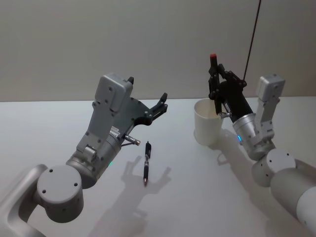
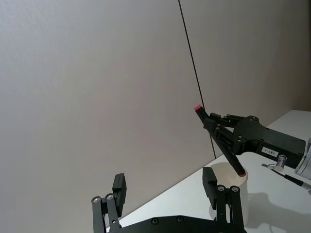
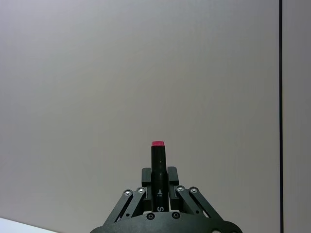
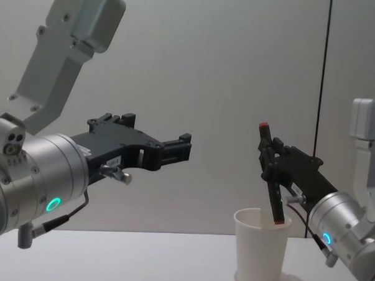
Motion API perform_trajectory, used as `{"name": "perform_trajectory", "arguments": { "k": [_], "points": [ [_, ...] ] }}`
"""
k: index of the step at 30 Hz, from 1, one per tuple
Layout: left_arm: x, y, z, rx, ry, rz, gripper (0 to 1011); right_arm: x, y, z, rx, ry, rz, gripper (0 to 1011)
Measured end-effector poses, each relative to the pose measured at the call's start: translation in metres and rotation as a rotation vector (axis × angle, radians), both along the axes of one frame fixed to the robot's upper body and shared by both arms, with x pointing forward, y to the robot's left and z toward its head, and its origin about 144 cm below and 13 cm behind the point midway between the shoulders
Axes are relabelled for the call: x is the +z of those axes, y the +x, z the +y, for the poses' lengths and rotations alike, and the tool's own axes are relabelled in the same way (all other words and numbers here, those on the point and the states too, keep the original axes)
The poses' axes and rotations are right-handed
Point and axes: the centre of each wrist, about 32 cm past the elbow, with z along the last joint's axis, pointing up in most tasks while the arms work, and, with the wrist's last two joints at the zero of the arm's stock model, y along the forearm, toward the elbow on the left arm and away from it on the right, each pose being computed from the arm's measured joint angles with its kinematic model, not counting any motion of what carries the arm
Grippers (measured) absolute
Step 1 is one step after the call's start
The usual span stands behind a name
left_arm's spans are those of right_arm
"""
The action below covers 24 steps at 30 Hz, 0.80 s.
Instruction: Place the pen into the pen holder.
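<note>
My right gripper [image 1: 216,75] is shut on a black pen [image 1: 213,63] with a red top end, held nearly upright. The pen's lower end dips just inside the mouth of the pen holder [image 1: 206,127], a white paper cup standing on the table. The chest view shows this pen [image 4: 271,181] slanting into the cup [image 4: 260,249], and the left wrist view shows the same pen [image 2: 221,141] over the cup [image 2: 241,191]. In the right wrist view the pen [image 3: 158,165] stands between the fingers. My left gripper [image 1: 148,94] hangs open and empty above the table, left of the cup.
A second black pen [image 1: 146,163] lies flat on the white table [image 1: 59,128] below my left gripper. A thin dark cable [image 1: 253,37] hangs down the wall behind the cup. Bare tabletop stretches to the left and in front.
</note>
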Motion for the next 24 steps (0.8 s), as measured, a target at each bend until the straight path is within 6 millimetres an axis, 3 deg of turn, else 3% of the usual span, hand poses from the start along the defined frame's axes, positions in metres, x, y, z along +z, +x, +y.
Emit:
{"name": "perform_trajectory", "arguments": {
  "k": [16,24],
  "points": [
    [0.0,0.0,0.0,0.0,0.0,0.0,1003,-0.0025,-0.002,0.0002,-0.002,-0.008,-0.016,183],
    [0.0,0.0,0.0,0.0,0.0,0.0,1003,-0.0025,-0.0019,-0.0008,-0.007,-0.014,-0.023,394]
  ]
}}
